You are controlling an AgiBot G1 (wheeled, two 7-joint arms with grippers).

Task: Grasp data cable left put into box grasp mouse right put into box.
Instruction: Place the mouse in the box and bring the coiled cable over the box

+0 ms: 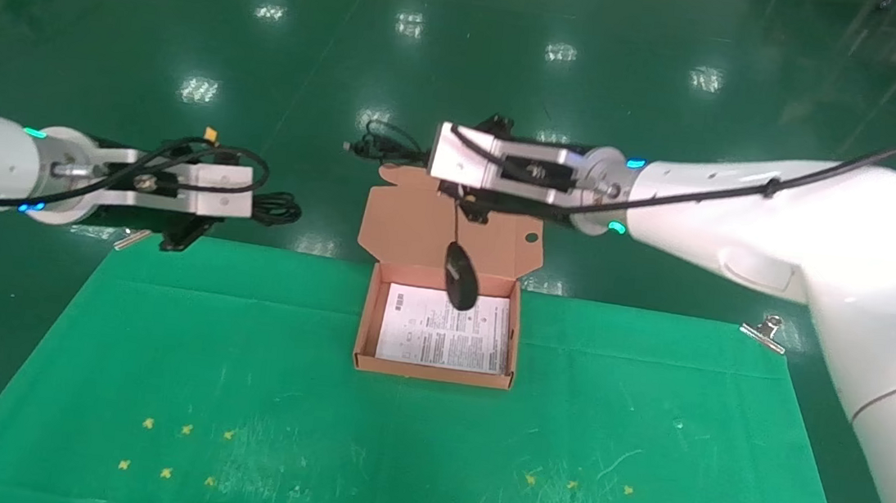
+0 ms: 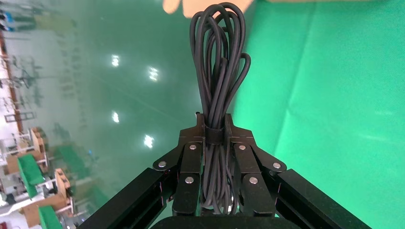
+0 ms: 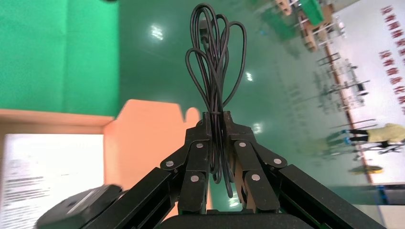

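A black mouse (image 1: 461,276) dangles by its thin cord (image 1: 455,221) over the far edge of a salmon-orange box (image 1: 362,327), hanging well above the white printed sheet (image 1: 440,334) that lines the bottom. The box sits midway along the far side of the green table mat (image 1: 237,395), its flap lid (image 1: 409,223) thrown open toward 12 o'clock, past the mat's far edge.

The right gripper (image 3: 216,125), reaching in from 3 o'clock, hovers above the open lid, its fingers (image 3: 198,157) pinched together on the gathered loops of the mouse's cord (image 3: 215,71); the mouse itself (image 3: 79,210) shows low beside it in the right wrist view, with the lid (image 3: 143,138) behind.

At 9 o'clock from the box and well apart from it, the left gripper (image 2: 215,125) is held over the mat's far left corner, clamped on the data cable (image 2: 219,62), a narrow bundle of black loops bound by a band at the fingertips (image 2: 191,157). In the head view the bundle (image 1: 275,207) juts from the gripper toward the box.

A metal binder clip (image 1: 767,331) grips the mat's far right corner.
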